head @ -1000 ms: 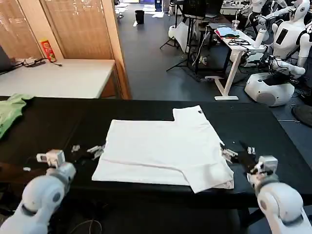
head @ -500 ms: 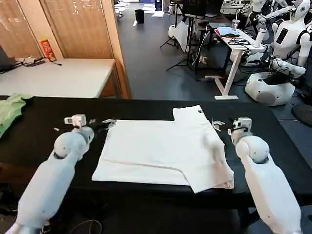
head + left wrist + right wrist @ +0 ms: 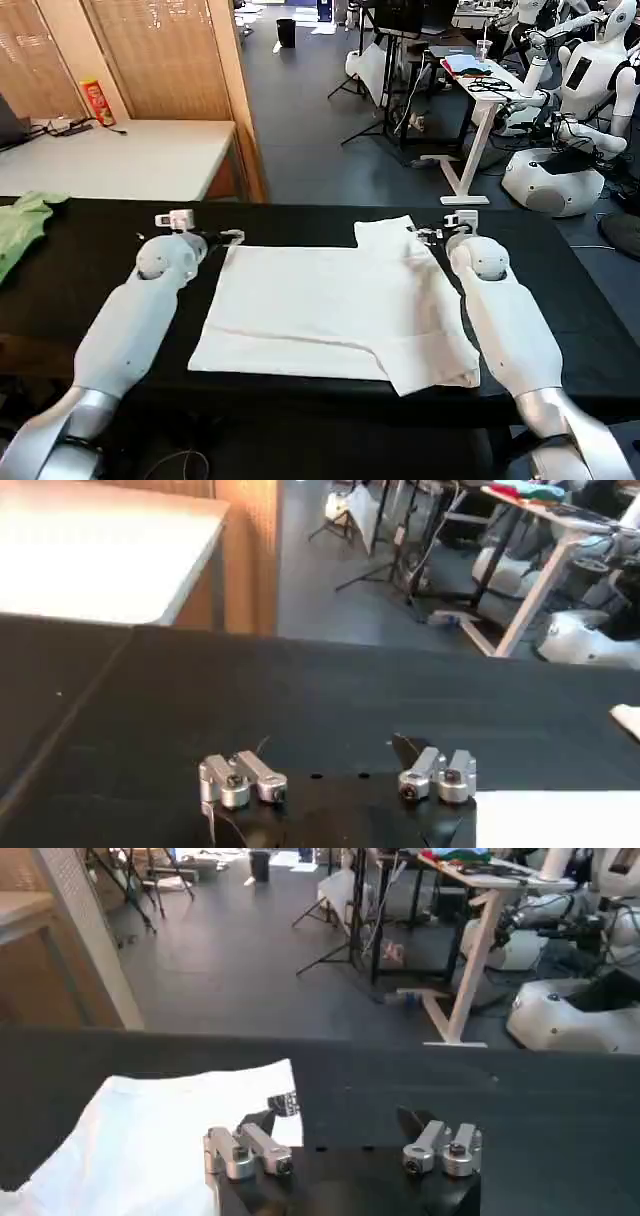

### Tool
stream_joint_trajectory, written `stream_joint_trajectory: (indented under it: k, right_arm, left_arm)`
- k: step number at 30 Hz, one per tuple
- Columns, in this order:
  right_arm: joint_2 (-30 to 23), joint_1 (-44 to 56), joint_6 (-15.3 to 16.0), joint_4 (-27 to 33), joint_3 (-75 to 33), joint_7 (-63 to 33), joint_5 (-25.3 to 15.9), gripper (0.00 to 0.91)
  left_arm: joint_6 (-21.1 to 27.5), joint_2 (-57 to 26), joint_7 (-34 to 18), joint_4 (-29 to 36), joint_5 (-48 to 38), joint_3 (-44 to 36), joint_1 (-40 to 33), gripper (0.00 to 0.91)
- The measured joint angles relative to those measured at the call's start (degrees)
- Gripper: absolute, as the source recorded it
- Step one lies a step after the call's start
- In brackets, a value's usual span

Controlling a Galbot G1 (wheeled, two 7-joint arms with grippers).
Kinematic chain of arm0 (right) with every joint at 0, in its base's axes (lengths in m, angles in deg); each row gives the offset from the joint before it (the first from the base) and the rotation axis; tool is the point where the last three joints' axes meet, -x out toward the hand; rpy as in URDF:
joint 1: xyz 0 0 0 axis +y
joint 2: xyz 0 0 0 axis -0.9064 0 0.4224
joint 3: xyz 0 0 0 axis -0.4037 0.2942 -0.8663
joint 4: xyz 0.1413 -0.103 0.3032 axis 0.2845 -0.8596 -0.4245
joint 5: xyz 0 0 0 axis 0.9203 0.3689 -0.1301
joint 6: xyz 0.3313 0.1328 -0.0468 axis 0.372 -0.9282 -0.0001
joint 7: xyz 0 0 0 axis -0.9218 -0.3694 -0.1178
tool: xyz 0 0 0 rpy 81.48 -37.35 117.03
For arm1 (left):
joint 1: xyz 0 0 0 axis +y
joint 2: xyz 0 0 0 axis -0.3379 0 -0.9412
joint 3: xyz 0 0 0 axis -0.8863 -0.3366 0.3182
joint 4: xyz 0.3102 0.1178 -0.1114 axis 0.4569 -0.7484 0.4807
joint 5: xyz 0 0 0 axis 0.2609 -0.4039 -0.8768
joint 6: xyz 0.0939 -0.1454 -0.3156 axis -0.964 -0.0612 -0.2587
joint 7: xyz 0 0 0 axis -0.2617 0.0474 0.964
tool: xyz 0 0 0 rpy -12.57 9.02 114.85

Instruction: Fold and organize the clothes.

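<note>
The white T-shirt (image 3: 330,300) lies partly folded on the black table (image 3: 90,270), one sleeve sticking out at its far right. My left gripper (image 3: 225,238) hovers open at the shirt's far left corner. In the left wrist view the gripper (image 3: 340,778) holds nothing, and the shirt's corner (image 3: 560,820) shows beside one finger. My right gripper (image 3: 425,232) is open at the far right sleeve. In the right wrist view the gripper (image 3: 345,1148) is empty, with one finger over the shirt's edge (image 3: 150,1128) near a small black label (image 3: 285,1103).
A light green garment (image 3: 22,225) lies at the table's far left end. Behind stands a white table (image 3: 120,160) with a red can (image 3: 98,102). Desks and white robots (image 3: 590,80) fill the room at the back right.
Both arms have swung from the table's near edge up along the shirt's sides to its far corners. The shirt has not moved.
</note>
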Motion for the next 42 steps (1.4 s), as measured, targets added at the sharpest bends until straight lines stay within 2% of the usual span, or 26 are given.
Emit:
stream_joint_trajectory:
  k: [8,9,14,16,18,19,20,21,22,23,24,25,26,27,29,31,35,39,42]
  right_arm:
    - [-1.1,-0.9,0.1,3.2,-0.1,0.2,-0.2,0.878]
    - [-1.3,-0.9,0.0,3.5,-0.2,0.3,-0.3,0.878]
    - [-2.2,-1.2,-0.3,4.7,-0.3,1.2,-1.6,0.878]
    - [-2.4,-1.3,-0.4,5.0,-0.2,1.4,-1.7,0.878]
    - [-2.5,-1.6,-0.5,5.4,-0.2,1.7,-1.8,0.868]
    - [-2.5,-1.6,-0.5,5.5,-0.2,1.7,-1.9,0.731]
    - [-2.6,-1.7,-0.5,5.7,-0.3,1.7,-2.0,0.722]
    - [-2.7,-1.7,-0.5,5.7,-0.3,1.8,-2.1,0.663]
    - [-2.7,-1.7,-0.6,5.8,-0.3,1.9,-2.1,0.614]
    - [-2.7,-1.7,-0.6,5.8,-0.3,2.1,-2.1,0.614]
    - [-2.7,-1.7,-0.7,5.8,-0.3,2.3,-2.2,0.439]
    - [-2.8,-1.7,-0.8,5.9,-0.3,2.5,-2.4,0.390]
    - [-2.8,-1.7,-1.0,6.1,-0.4,2.7,-2.7,0.244]
    - [-2.9,-1.7,-1.3,6.2,-0.4,2.8,-3.0,0.176]
    - [-3.0,-1.6,-1.6,6.3,-0.4,3.1,-3.5,0.166]
    - [-3.1,-1.6,-1.8,6.4,-0.6,3.2,-3.7,0.107]
    - [-3.3,-1.4,-2.5,6.6,-0.9,3.3,-3.9,0.078]
    - [-3.3,-0.7,-4.2,5.7,-1.2,3.2,-3.9,0.059]
    - [-2.8,0.2,-6.5,4.4,-1.0,3.7,-5.1,0.059]
  left_arm:
    - [0.6,0.0,1.6,-0.3,-0.1,-0.1,0.2,0.878]
    - [0.7,0.0,1.7,-0.3,0.0,-0.1,0.3,0.839]
    - [1.0,0.6,1.7,-1.0,1.6,-0.2,0.8,0.790]
    - [1.0,0.6,1.7,-1.2,1.9,-0.1,0.8,0.722]
    - [0.9,0.7,1.7,-1.7,2.2,-0.1,0.6,0.614]
    - [0.9,0.7,1.7,-1.8,2.2,-0.1,0.5,0.488]
    - [0.9,0.8,1.7,-2.1,2.4,-0.1,0.5,0.273]
    - [0.9,0.9,1.7,-2.2,2.5,-0.1,0.4,0.185]
    - [0.9,0.9,1.7,-2.4,2.5,-0.1,0.4,0.176]
    - [0.9,0.9,1.8,-2.5,2.6,-0.1,0.5,0.156]
    - [0.9,0.9,1.9,-2.5,2.7,0.0,0.6,0.156]
    - [0.9,0.9,2.1,-2.3,2.8,0.0,0.7,0.146]
    - [0.9,0.9,2.4,-2.2,3.0,0.0,0.8,0.146]
    - [0.9,0.9,2.8,-2.0,3.2,0.0,0.9,0.137]
    - [1.0,0.8,3.0,-1.8,3.3,-0.1,0.9,0.137]
    - [1.2,0.8,3.1,-1.7,3.3,-0.2,0.9,0.127]
    - [1.3,0.7,3.3,-1.6,3.3,-0.2,0.8,0.117]
    - [1.2,0.6,3.3,-1.3,3.5,-0.2,0.9,0.107]
    - [1.2,0.5,3.3,-0.7,3.5,-0.1,1.0,0.107]
